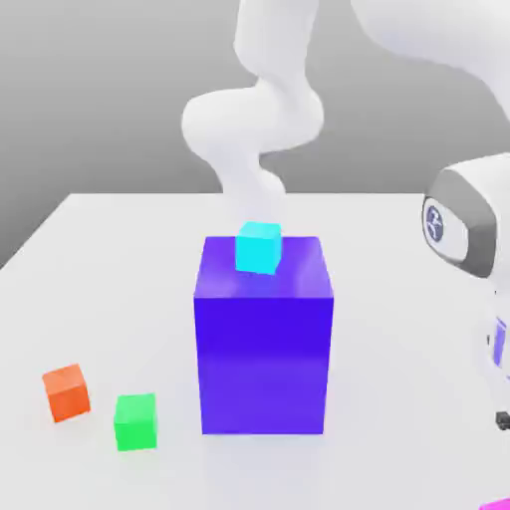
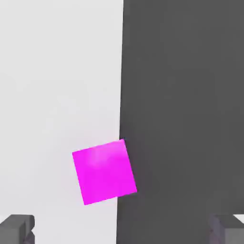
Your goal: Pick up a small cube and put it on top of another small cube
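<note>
exterior view, going from its left to its right: an orange cube (image 1: pixel 67 391) sits on the white table (image 1: pixel 120 259), near the front. just beside it, not touching, is the green cube (image 1: pixel 135 421). next comes the big blue-violet block (image 1: pixel 264 349), standing upright in the middle of the table. a small cyan cube (image 1: pixel 259 247) rests on top of it, near the middle of the top. behind the block the white arm (image 1: pixel 254 120) curves up and over. at the exterior view's right the arm's grey and white wrist (image 1: pixel 463 224) hangs above the table. in the bottom corner on that side a little bit of the pink cube (image 1: pixel 495 505) peeks in, well apart from the green cube.

hand view: the pink cube (image 2: pixel 104 172) lies flat on the table (image 2: pixel 57 86), turned a little askew. it sits right at the table's edge, where the white meets dark grey. the pincer (image 2: pixel 122 231) is above the cube. its two grey fingers (image 2: pixel 16 229) stand wide apart, one on each side of the picture, and they hold nothing. the pink cube lies between them but further off, and they do not touch it.
</note>
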You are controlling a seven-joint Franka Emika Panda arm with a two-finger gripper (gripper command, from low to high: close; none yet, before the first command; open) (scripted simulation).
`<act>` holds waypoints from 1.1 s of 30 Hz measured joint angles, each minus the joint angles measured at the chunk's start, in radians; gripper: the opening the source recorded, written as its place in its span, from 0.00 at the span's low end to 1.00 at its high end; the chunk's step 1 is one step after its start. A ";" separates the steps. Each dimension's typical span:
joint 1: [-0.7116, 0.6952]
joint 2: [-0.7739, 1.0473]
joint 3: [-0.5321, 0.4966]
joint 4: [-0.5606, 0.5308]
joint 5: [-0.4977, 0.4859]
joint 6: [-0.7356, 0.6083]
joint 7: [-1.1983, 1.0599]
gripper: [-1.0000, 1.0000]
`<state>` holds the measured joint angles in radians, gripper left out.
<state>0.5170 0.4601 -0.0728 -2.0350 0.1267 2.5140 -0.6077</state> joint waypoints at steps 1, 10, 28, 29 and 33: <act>0.011 0.024 -0.002 0.006 -0.027 0.009 -0.017 0.50; 0.016 0.187 0.009 0.045 -0.046 0.120 -0.047 0.00; -0.264 -0.292 -0.217 -0.346 -0.185 0.049 -0.548 0.00; -0.293 -0.323 -0.240 -0.385 -0.191 0.058 -0.612 0.00; -0.431 -0.427 -0.316 -0.532 -0.193 0.096 -0.859 0.00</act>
<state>0.0860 0.0332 -0.3888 -2.5668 -0.0664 2.6102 -1.4665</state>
